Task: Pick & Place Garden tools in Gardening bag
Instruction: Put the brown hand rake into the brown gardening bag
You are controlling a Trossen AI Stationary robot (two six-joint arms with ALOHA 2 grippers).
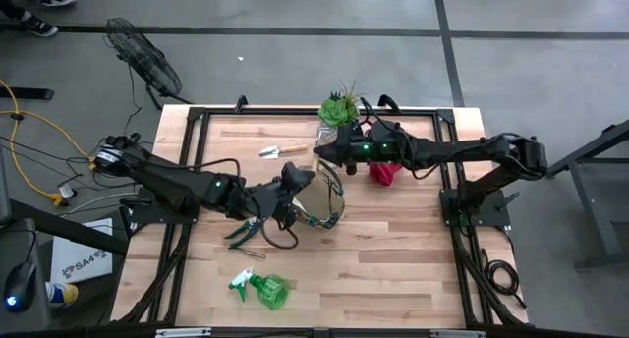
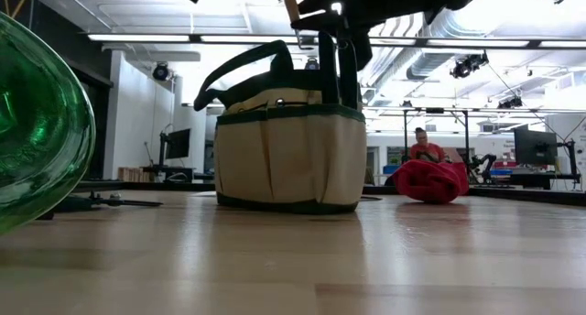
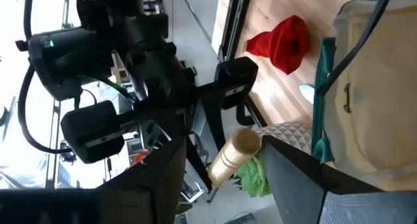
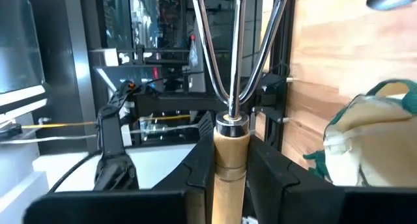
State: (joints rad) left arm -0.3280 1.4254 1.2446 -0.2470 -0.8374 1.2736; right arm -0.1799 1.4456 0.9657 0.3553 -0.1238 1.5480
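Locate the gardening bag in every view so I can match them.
High view: gardening bag at table centre, between both grippers.
Low view: bag upright, centre.
Left wrist view: bag at the right edge.
Right wrist view: bag at the right edge.
Shared landmark: red cone-shaped piece, absent from the right wrist view.

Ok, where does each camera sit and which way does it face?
High: overhead, straight down on the table; both arms show.
Low: tabletop height, level towards the bag; arms above.
Left wrist: past the open left gripper towards the right arm.
Right wrist: past the right gripper holding the rake.
Shared: bag and red cone in high, low, left wrist.
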